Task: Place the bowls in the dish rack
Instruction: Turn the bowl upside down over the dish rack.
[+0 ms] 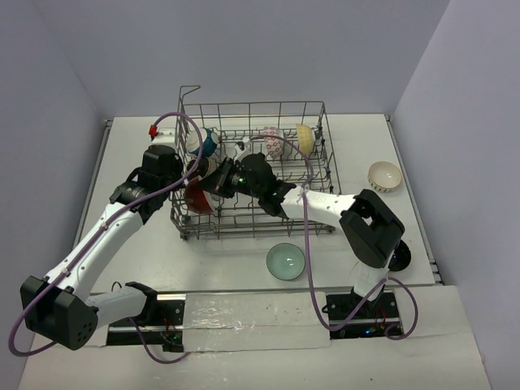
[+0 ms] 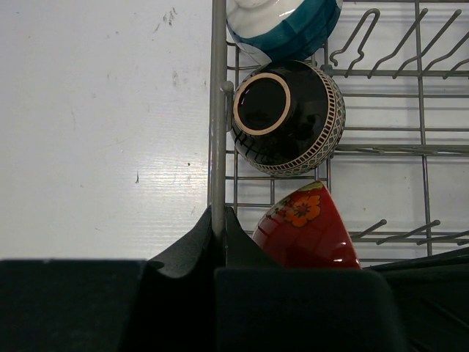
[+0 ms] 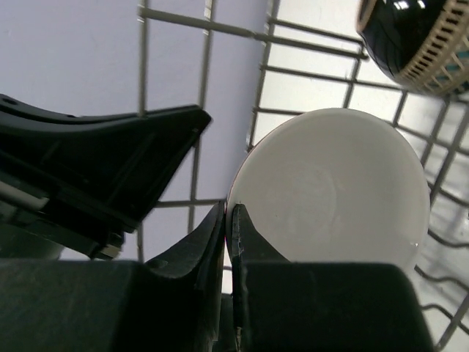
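White desk (image 1: pixel 130 146), dish rack (image 2: pixel 218 88) near far edge. Red floral bowl (image 2: pixel 308 227): ceramic, probably slippery, chippable; right gripper (image 3: pixel 229 220) jaws pinch its rim. Left gripper (image 2: pixel 218 220) jaws clamp rack wall.

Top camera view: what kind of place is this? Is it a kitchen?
Probably a robot test bench, not a kitchen. The left arm and right arm are bolted at the edge of a white table, plain panels wall it in, and the dish rack sits on the tabletop.

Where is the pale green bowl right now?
In the top view, the pale green bowl sits upright on the table, outside the dish rack, just before its near wall.
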